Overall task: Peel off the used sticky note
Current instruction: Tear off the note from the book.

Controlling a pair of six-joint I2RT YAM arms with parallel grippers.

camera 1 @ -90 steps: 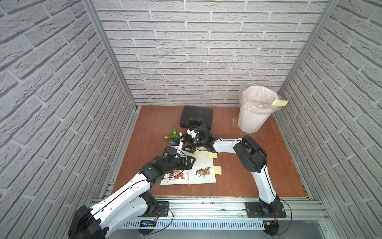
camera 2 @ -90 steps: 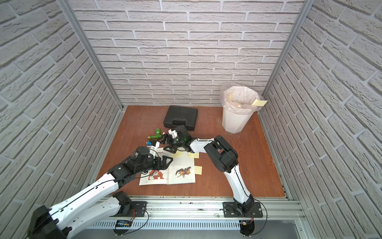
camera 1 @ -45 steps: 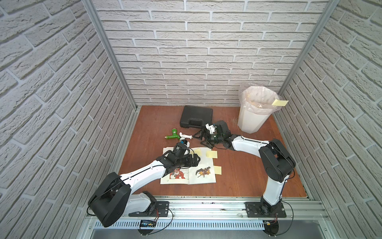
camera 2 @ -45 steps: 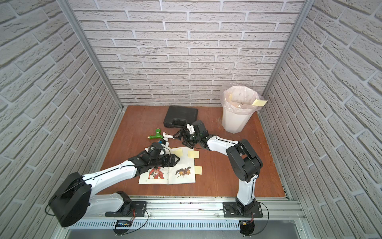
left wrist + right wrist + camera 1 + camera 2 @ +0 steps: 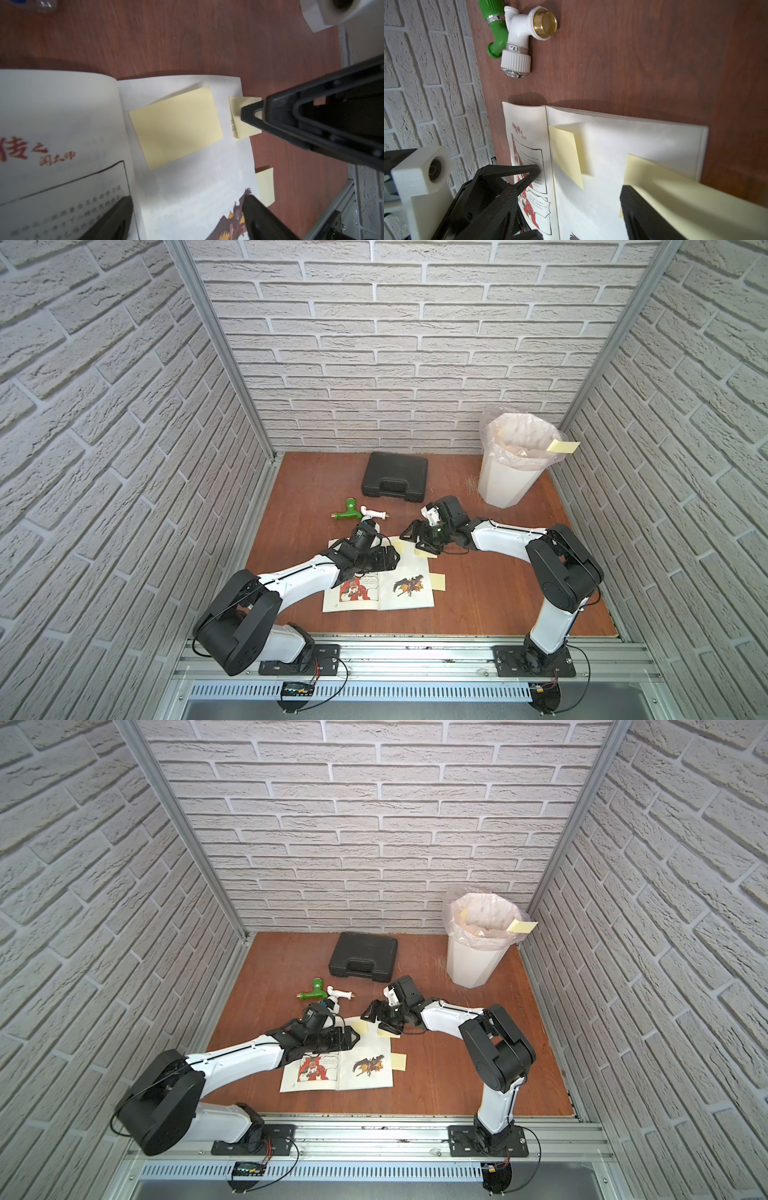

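An open picture book (image 5: 409,597) (image 5: 370,1080) lies on the wooden table. Three yellow sticky notes sit on it. A blank one (image 5: 176,126) (image 5: 566,158) is near the spine. One with writing (image 5: 236,124) (image 5: 430,566) is at the page's far corner. A third (image 5: 265,187) (image 5: 437,580) overhangs the side edge. My right gripper (image 5: 417,540) (image 5: 583,228) is open, and one of its fingertips (image 5: 249,116) rests on the written note. My left gripper (image 5: 388,562) (image 5: 187,218) hovers open low over the page, with nothing between its fingers.
A green tap and a white tap lie just beyond the book. A black case (image 5: 395,481) sits at the back. A white lined bin (image 5: 511,464) stands at the back right, with a yellow note (image 5: 563,446) on its rim.
My right gripper swung right, then came down onto the written note at the book's corner. My left gripper came down lower over the page. Both sets of jaws have narrowed.
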